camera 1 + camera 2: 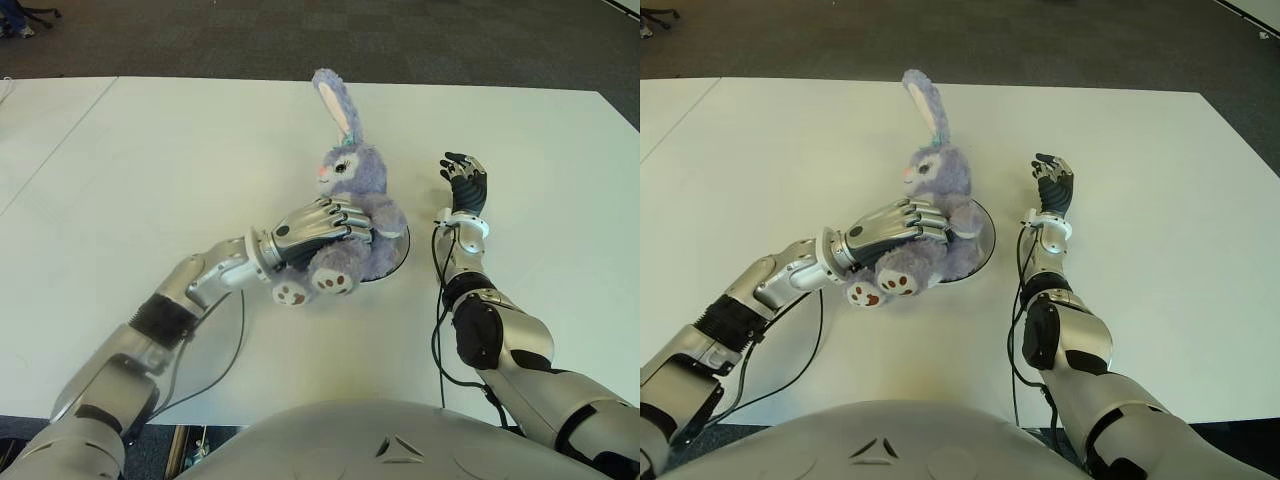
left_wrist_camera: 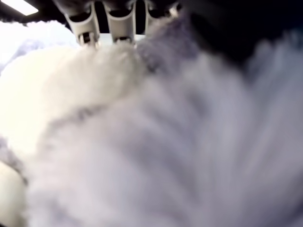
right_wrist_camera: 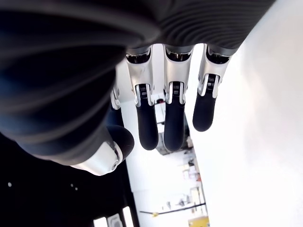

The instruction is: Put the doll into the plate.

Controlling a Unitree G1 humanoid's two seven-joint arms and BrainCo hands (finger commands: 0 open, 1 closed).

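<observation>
A white table (image 1: pixel 150 170) fills the view, with dark carpet (image 1: pixel 300 35) beyond its far edge. The left hand (image 1: pixel 315 228) has its fingers wrapped around the middle of the doll (image 1: pixel 350 190), a lilac plush rabbit; the left wrist view shows little but fur pressed against the fingertips (image 2: pixel 87 35), so the grip looks firm. The doll sits upright over the plate (image 1: pixel 398 250), a small shiny dish of which only the right side shows from under its body (the feet stick out past the rim toward the robot). The right hand (image 1: pixel 463 180) shows just right of the plate, held up, fingers loosely spread and holding nothing.

The main risk, as I judge it, is in letting go: the doll is tall and soft and overhangs the plate, so opening the fingers could tip it forward off the rim, or fur could catch on a finger and drag it out.

No brand, label or writing is readable anywhere.
</observation>
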